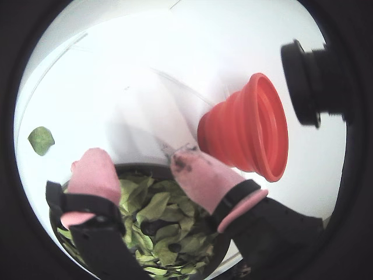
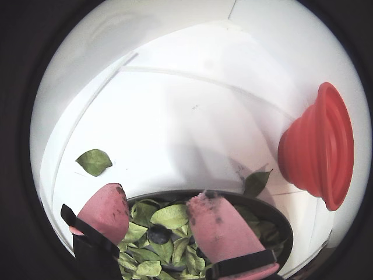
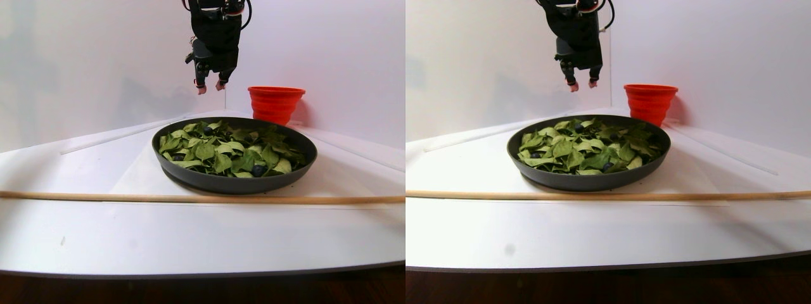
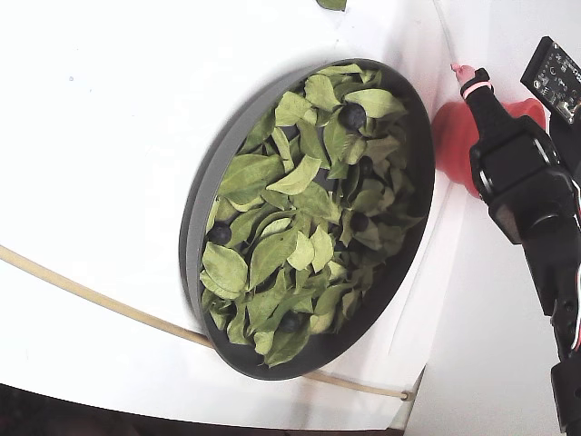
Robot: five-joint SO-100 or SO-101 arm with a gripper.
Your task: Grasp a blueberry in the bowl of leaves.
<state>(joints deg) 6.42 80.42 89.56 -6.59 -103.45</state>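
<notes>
The dark grey bowl [image 3: 234, 183] holds a loose pile of green leaves [image 3: 215, 152] with several dark berries among them. The largest blueberry [image 2: 158, 234] lies on the leaves below the gap between my pink fingertips; it also shows in a wrist view [image 1: 151, 227] and in the fixed view [image 4: 352, 115]. My gripper [image 2: 157, 195] is open and empty. In the stereo pair view the gripper [image 3: 210, 87] hangs well above the bowl's far rim. In the fixed view the gripper [image 4: 463, 73] is past the bowl's rim, in front of the red cup.
A red cup [image 3: 275, 103] stands behind the bowl, at the right in both wrist views [image 1: 250, 125]. A loose leaf [image 2: 94, 161] lies on the white table; another leaf [image 2: 255, 182] sits by the rim. A wooden stick [image 3: 190, 198] lies in front of the bowl.
</notes>
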